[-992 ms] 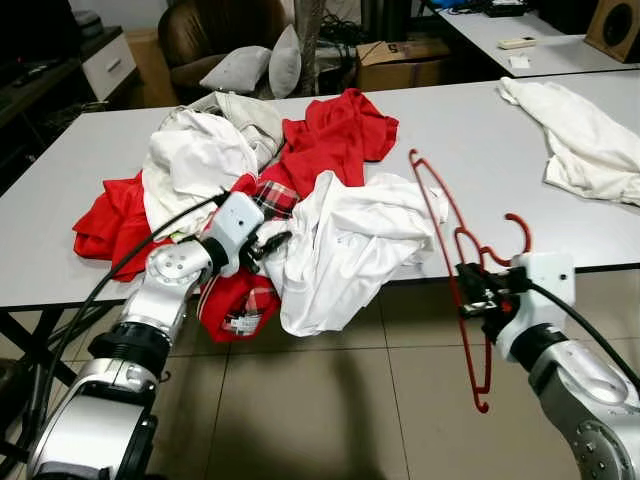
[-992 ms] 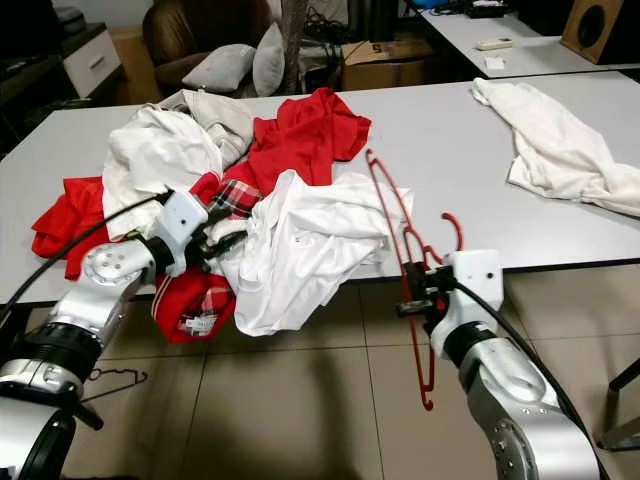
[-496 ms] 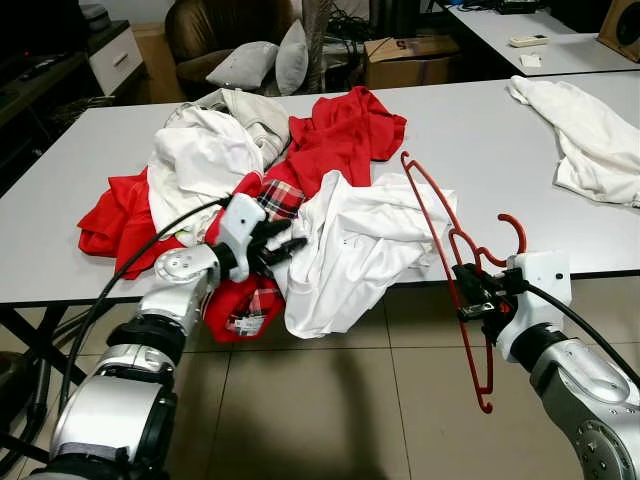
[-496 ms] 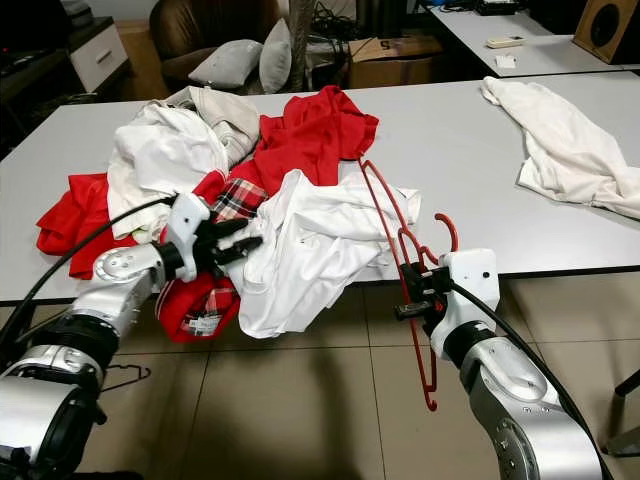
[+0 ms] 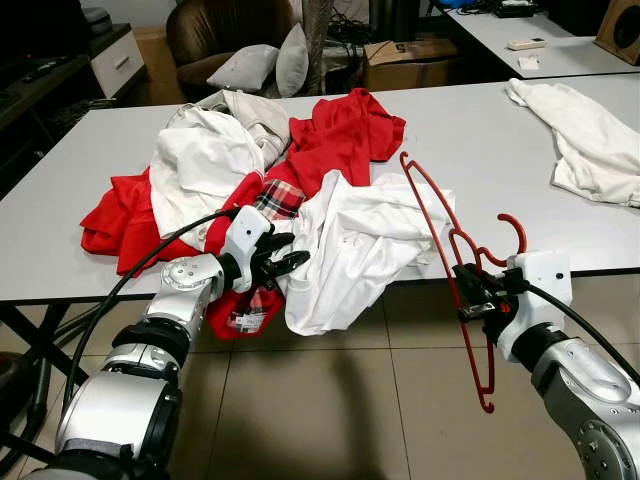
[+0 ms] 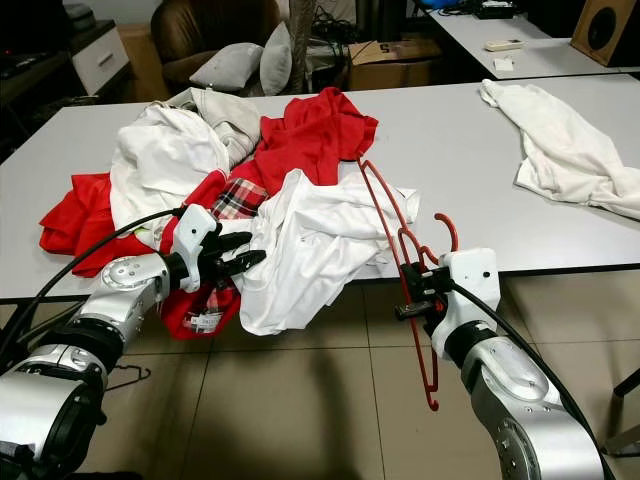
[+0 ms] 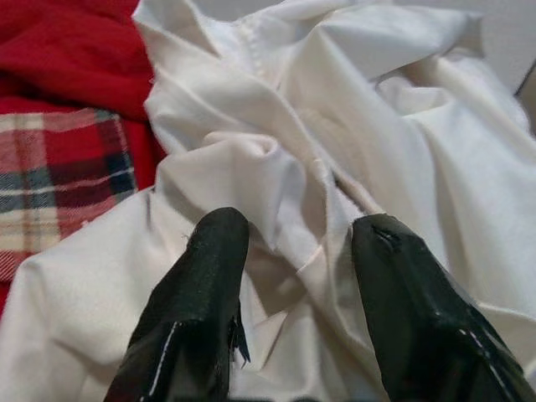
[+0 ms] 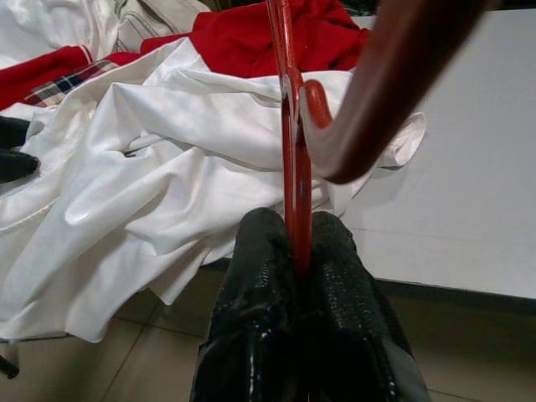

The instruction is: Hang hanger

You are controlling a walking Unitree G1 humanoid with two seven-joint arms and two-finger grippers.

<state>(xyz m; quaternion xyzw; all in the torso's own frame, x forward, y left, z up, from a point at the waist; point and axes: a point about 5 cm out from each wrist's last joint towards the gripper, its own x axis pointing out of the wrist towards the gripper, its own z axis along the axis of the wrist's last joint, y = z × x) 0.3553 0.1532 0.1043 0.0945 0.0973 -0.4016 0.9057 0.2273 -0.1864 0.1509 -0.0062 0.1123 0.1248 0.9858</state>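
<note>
A red plastic hanger (image 5: 447,245) stands on edge off the table's front edge, hook pointing right, and my right gripper (image 5: 477,297) is shut on its neck (image 8: 295,205). A white shirt (image 5: 355,245) droops over the front edge of the grey table (image 5: 480,130), amid a pile of red (image 5: 340,135), plaid (image 5: 275,197) and white clothes (image 5: 200,165). My left gripper (image 5: 283,258) is open at the shirt's left side, its black fingers (image 7: 205,293) spread just over a fold of white cloth (image 7: 276,167).
Another white garment (image 5: 590,140) lies at the table's far right. Behind the table stand a brown armchair (image 5: 215,30) with grey cushions (image 5: 265,62) and a cardboard box (image 5: 405,58). Tiled floor (image 5: 320,410) lies below the table edge.
My left gripper has slid a little right and down along the white shirt's edge. The right gripper and hanger have held still. The camera shifted slightly.
</note>
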